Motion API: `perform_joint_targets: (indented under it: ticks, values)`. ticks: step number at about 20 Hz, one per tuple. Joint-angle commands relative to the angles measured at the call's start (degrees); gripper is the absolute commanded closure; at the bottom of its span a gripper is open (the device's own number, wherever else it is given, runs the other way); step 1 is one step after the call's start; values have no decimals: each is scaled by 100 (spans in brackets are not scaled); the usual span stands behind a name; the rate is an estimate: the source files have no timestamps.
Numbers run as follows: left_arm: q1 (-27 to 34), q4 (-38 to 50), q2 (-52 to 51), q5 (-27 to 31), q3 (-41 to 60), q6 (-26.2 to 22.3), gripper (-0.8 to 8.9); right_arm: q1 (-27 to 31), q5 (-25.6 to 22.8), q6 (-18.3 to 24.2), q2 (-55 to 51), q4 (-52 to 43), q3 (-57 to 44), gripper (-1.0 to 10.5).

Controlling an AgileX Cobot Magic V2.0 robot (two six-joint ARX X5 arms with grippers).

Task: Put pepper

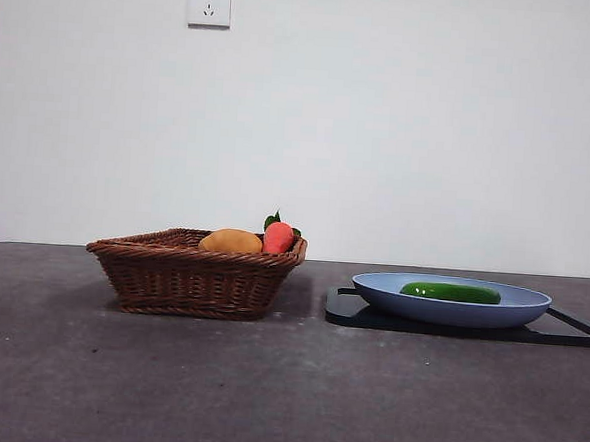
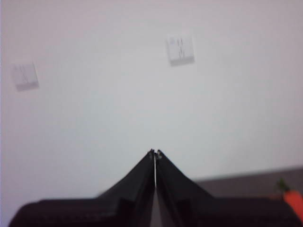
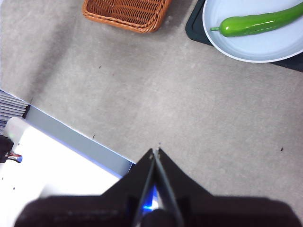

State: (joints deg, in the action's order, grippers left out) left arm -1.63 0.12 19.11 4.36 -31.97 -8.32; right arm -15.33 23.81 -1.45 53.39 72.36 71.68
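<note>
Lying flat on blue plate (image 1: pixel 530 305), pepper (image 1: pixel 451 292), long axis sideways, both jaws closed, empty

I see the pepper (image 1: pixel 451 292), glossy dark green, elongated with rounded ends, lying flat on its side inside the blue plate (image 1: pixel 440 310) at the lower right of the front view, and at the upper right of the right wrist view (image 3: pixel 258 22), slightly curved.

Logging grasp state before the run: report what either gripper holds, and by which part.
Nothing is held. The left gripper and right gripper are both shut on nothing; the glossy green elongated pepper lies untouched on the blue plate.
</note>
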Motion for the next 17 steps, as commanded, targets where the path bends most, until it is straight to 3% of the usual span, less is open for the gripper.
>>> perform_joint_targets:
  ticks: [1, 8, 17]
  values:
    - [24, 203, -466, 4, 763, 260, 805, -11, -13, 48, 33, -31, 94, 936]
    - [24, 190, -1547, 9, 2422, 691, 805, -11, -11, 48, 33, -31, 94, 936]
    - [24, 35, -1714, 7, 3106, 876, 805, -11, -11, 48, 33, -31, 94, 936]
